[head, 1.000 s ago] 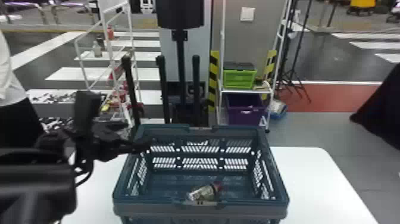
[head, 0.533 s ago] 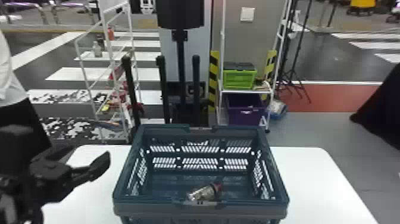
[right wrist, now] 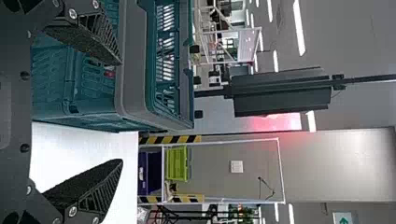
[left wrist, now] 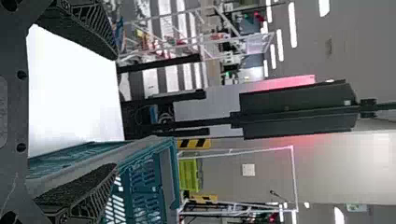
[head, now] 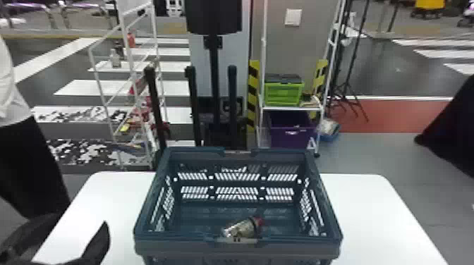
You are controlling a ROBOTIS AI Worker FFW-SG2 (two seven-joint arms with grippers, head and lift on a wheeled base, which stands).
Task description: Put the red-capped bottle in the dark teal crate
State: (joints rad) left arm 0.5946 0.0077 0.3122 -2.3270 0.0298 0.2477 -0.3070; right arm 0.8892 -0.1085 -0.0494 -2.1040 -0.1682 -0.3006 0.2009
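Red-capped bottle (head: 243, 228) lying inside the dark teal crate (head: 165, 245), by its near wall; left gripper (left wrist: 116, 112) and right gripper (right wrist: 122, 112) both spread, empty; placing looks done, nothing further evidently left.

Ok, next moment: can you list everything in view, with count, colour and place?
Bottle: one, clear with red cap, lying in the crate by its near wall
Crate: one, dark teal, on the table
Table: one, white
Racks: two, white, behind table, left and right
Green box: one, dark lid, right rack
Purple bin: one, below green box
Striped strips: two, yellow and black, by right rack
Tall stand: one, black, behind crate
Wall plate: one, white, above green box
Left gripper: one, black, left of crate, jaws open
Right gripper: one, black, right wrist view, jaws open
Small background items: too unclear to count
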